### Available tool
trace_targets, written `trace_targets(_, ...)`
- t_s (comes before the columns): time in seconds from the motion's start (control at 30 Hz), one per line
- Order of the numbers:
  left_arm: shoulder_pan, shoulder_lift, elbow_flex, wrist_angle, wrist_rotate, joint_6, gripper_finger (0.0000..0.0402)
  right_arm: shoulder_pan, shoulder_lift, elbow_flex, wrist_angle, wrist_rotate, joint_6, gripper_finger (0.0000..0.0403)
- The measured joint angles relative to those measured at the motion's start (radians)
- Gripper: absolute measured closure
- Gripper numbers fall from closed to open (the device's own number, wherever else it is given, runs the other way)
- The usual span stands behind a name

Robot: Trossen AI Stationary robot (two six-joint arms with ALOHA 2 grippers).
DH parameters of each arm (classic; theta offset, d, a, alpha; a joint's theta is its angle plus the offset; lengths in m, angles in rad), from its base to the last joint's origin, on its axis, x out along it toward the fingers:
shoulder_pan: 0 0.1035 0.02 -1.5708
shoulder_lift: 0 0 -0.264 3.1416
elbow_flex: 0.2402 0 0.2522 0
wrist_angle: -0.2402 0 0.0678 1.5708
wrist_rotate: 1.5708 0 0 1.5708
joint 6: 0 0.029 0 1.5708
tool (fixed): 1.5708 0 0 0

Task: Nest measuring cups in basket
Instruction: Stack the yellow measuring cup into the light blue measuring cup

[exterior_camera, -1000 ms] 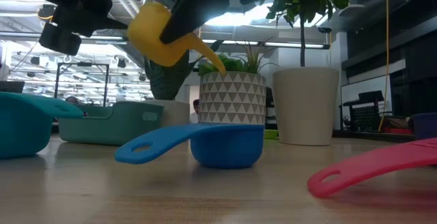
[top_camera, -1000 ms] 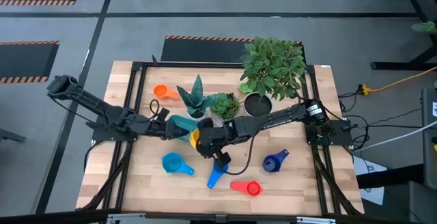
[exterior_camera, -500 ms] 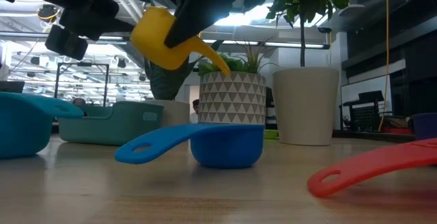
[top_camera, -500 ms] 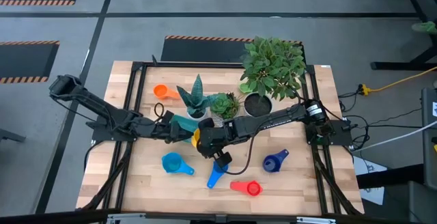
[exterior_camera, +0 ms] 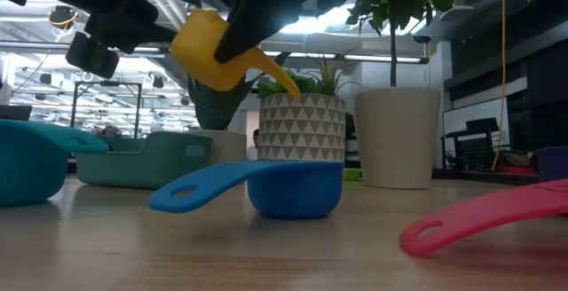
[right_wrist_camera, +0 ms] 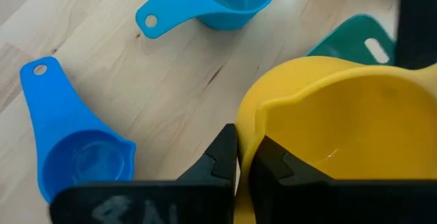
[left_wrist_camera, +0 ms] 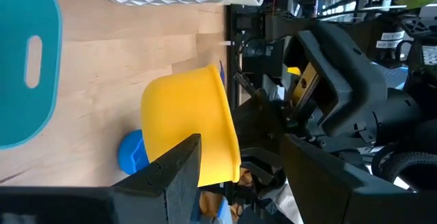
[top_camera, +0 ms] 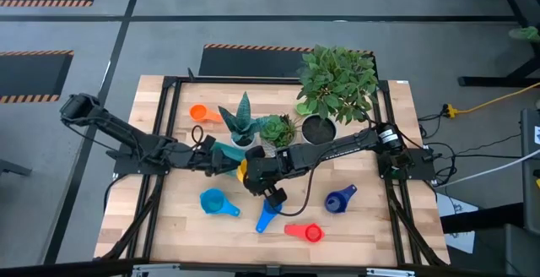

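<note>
A yellow measuring cup [exterior_camera: 209,50] hangs in the air over the table's middle, its handle [exterior_camera: 277,76] slanting down; my right gripper [top_camera: 250,172] is shut on it. My left gripper [top_camera: 226,162] is open just left of it, above the teal basket [top_camera: 221,151]; in the left wrist view its fingers [left_wrist_camera: 174,176] stand near the cup's round wall [left_wrist_camera: 188,121], and I cannot tell if they touch. The basket [exterior_camera: 146,160] rests on the table. Light blue [top_camera: 215,202], blue [top_camera: 268,214], red [top_camera: 305,231], navy [top_camera: 339,198] and orange [top_camera: 199,113] cups lie on the wood. My right gripper pinches the yellow cup's wall at the rim [right_wrist_camera: 247,132], one finger [right_wrist_camera: 276,162] inside the bowl and one [right_wrist_camera: 217,157] outside. The cup is lifted clear of the table and tilted, with its handle pointing down and away from the fingers.
Three potted plants stand behind the basket: a patterned white pot [exterior_camera: 302,127], a plain white pot [exterior_camera: 397,136] and a spiky one [top_camera: 240,121]. The blue cup [exterior_camera: 266,189] and the red cup's handle [exterior_camera: 479,216] lie at the near edge. Bare wood lies at the right.
My left gripper has barely moved, over the basket and beside the yellow cup, staying open. The right gripper and its cup have shifted only slightly.
</note>
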Motion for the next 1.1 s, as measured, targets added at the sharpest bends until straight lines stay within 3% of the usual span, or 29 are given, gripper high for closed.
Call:
trace_targets(0.47, 0.007, 0.066, 0.000, 0.009, 0.046, -0.044, 0.0204, -0.001, 0.000, 0.000, -0.040, -0.002, 0.000, 0.0382)
trace_targets(0.7, 0.007, 0.125, 0.000, 0.120, 0.051, -0.044, 0.0204, -0.001, 0.000, 0.000, -0.093, -0.003, 0.000, 0.0382)
trace_targets(1.1, 0.026, 0.164, 0.000, 0.152, 0.052, -0.045, 0.0204, -0.001, 0.000, -0.001, -0.102, -0.003, 0.000, 0.0382)
